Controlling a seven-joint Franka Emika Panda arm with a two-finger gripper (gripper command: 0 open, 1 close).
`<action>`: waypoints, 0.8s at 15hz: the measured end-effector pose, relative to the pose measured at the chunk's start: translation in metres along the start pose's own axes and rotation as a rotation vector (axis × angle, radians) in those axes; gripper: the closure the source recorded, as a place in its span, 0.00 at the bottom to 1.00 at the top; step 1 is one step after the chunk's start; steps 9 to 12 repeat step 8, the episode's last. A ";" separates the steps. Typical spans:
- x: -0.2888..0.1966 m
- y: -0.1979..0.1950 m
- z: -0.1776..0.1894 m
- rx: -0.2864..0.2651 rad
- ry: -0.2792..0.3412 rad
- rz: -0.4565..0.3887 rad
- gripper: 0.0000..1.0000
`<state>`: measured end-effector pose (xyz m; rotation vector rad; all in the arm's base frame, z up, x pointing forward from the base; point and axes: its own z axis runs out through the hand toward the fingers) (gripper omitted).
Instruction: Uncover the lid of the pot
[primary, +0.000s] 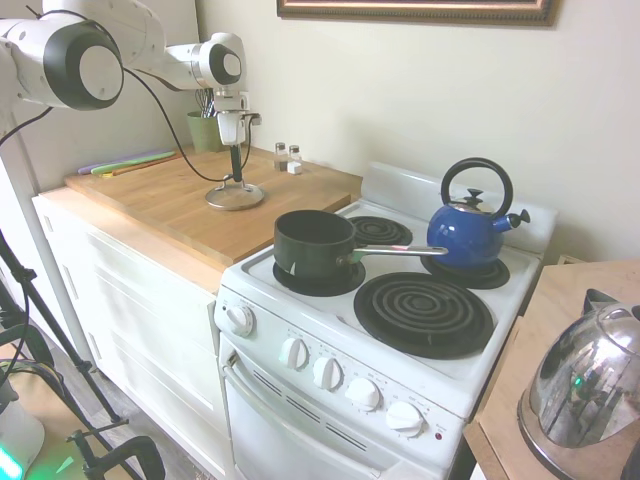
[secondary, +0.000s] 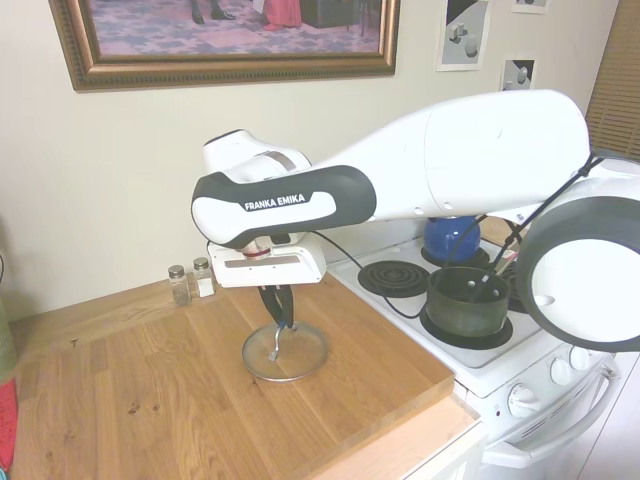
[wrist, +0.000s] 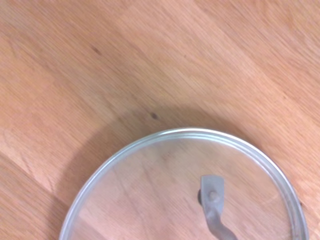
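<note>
- Lid (primary: 234, 194) lay flat on the wooden desk (primary: 170, 200), left of the stove, set clear of the burners.
- Tool (secondary: 280, 322) hung above its loop handle, fingers nearly together, whether gripping: cannot tell.
- Pot (primary: 314, 243) sat uncovered on the near-left burner.

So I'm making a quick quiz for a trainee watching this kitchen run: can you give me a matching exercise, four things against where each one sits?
Things:
1. lid
2. pot
3. blue kettle
4. salt and pepper shakers

Places:
A. back burner of the stove
B. flat on the wooden counter, under the gripper
C. front burner, open on top
D. on the counter by the wall

Pairs: 1-B, 2-C, 3-A, 4-D
</note>
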<state>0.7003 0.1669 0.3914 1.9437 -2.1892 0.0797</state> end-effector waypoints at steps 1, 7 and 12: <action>0.001 -0.001 0.001 -0.002 0.000 -0.001 0.00; 0.003 -0.005 0.000 0.020 -0.024 -0.018 0.00; 0.004 -0.004 -0.007 0.041 -0.036 -0.025 0.00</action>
